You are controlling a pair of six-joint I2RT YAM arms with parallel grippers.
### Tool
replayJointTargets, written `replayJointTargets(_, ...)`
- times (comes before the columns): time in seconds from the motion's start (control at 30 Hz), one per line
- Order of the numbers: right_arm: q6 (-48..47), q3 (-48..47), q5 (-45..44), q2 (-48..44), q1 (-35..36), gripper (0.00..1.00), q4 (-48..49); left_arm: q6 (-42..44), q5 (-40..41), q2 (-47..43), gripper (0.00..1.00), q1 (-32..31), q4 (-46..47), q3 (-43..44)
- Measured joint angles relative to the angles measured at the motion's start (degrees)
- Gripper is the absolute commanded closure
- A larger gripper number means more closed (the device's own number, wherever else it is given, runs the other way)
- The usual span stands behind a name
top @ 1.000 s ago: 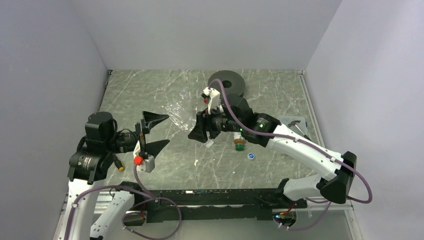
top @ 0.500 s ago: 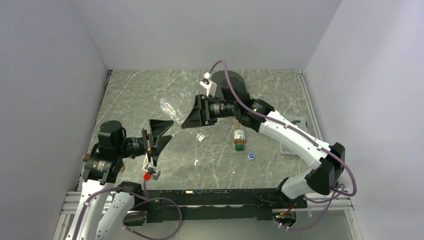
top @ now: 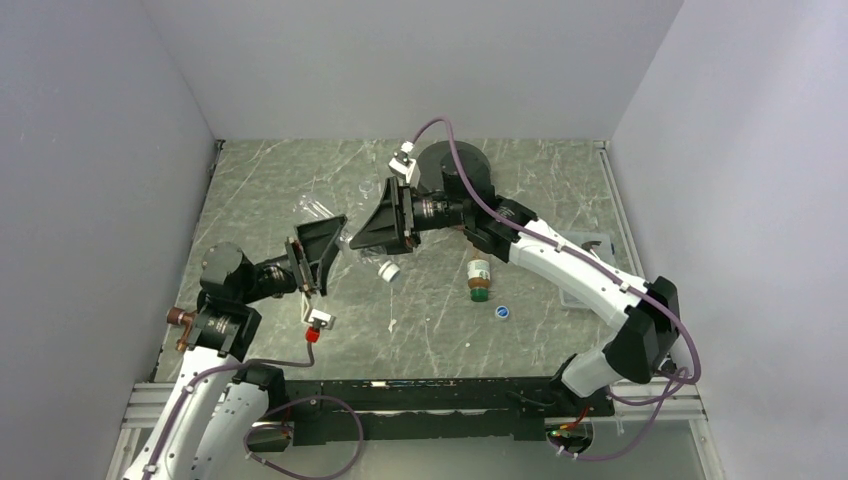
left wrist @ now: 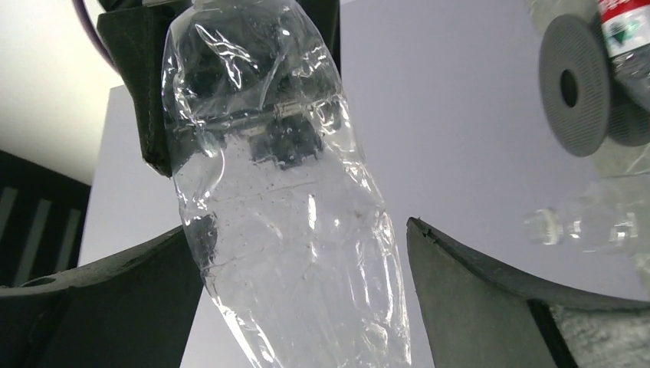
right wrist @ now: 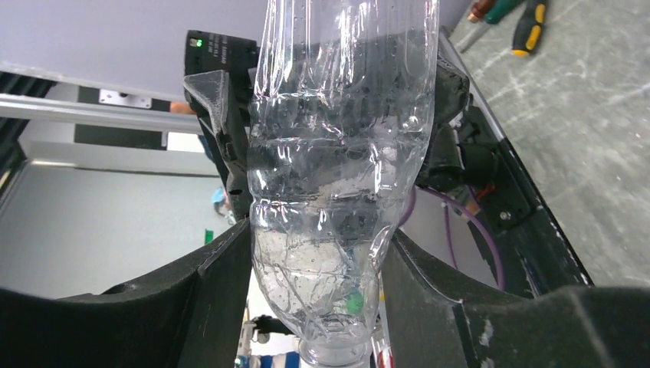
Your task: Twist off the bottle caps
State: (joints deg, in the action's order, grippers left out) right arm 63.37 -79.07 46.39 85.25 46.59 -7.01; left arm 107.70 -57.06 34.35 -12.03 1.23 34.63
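The right gripper (right wrist: pixel 313 247) pinches a clear bottle (right wrist: pixel 337 153) near its neck, holding it up over the middle of the table. Its other end sits between the spread fingers of the left gripper (left wrist: pixel 299 234), just to the left.

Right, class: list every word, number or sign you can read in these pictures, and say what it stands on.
No text can be read.
Red-label bottle: print too blurred.
Amber bottle: label too small.
Clear bottle: no print shows.
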Motion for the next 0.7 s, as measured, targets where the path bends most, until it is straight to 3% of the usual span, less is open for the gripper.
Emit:
replayJointTargets(0.2, 5.9, 2.8, 0.9, 0.6, 0.0, 0.67, 10.1, -0.7, 2.8, 0.0, 0.01, -0.8, 2.8, 0.4)
replayJointTargets(0.33, 8.3, 3.4, 1.5, 1.8, 0.1, 0.67, 14.4, -0.8, 3.5, 0.0, 0.08, -1.2, 2.7, 0.4)
replayJointTargets(0.57, 9.5, 3.9, 2.1, 3.3, 0.3, 0.59, 17.3, -1.3, 4.3, -0.8, 0.35, -1.3, 0.1, 1.0)
replayJointTargets(0.7, 7.6, 3.6, 1.8, 3.4, 0.3, 0.40, 16.3, -3.2, 4.4, -1.0, 0.56, -1.5, -2.4, 2.7)
